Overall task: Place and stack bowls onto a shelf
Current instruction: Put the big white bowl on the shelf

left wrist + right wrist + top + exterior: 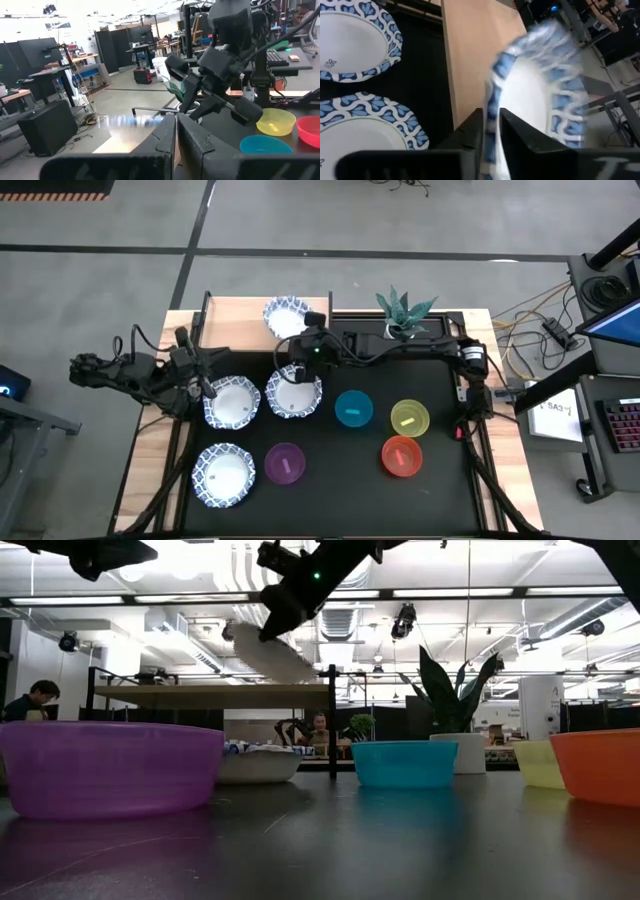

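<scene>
The right jaws (pixel 490 137) are clamped on the rim of a wide shallow blue-and-white patterned bowl (pixel 540 90), tilted above the light wood shelf (pixel 475 45); it looks light, stiff and slick, so the rim suits gripping. The left jaws (pixel 176 145) are closed, empty. Writing on a white sheet at the right

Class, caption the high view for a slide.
Right gripper holds a patterned bowl over the shelf.

Bare shelf top (pixel 235 315); plant (pixel 403 310) alongside

patterned bowl (pixel 540 95) tilted above shelf (pixel 240 315)
</scene>
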### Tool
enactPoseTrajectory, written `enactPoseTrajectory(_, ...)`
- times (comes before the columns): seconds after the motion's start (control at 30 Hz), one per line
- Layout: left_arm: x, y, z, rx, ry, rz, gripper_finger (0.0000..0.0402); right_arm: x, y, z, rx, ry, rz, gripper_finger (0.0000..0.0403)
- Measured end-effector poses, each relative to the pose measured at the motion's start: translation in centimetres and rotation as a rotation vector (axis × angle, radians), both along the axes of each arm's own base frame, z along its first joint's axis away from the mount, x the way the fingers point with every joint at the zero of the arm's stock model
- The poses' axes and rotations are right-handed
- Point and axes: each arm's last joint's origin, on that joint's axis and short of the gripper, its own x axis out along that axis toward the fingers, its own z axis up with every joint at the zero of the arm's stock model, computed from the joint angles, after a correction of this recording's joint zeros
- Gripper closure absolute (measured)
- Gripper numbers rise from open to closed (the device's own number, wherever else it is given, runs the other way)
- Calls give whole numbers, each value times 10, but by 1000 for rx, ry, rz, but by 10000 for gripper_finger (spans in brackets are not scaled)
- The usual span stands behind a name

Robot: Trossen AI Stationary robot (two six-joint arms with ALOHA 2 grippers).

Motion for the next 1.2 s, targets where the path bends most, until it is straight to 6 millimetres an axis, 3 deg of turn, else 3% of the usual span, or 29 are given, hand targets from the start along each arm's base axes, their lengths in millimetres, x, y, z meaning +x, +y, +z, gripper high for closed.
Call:
enactPoseTrajectory(0.3,0,0,0,0,0,0,402,-1,0,2,-1,-7,-1,262)
enactPoseTrajectory(0.53,0,0,0,0,0,0,402,-10,4,21,28,-66,-15,247)
enactPoseTrajectory(0.7,0,0,0,1,3,0,402,-26,4,34,80,-65,-74,273)
enactPoseTrajectory(0.83,0,0,-1,3,9,0,402,-42,0,38,101,4,-167,322)
enactPoseTrajectory(0.97,0,0,-1,3,11,-1,402,-48,-5,30,153,68,-224,381)
enactPoseTrajectory(1.2,0,0,-1,4,13,0,402,-32,-18,4,150,101,-244,391)
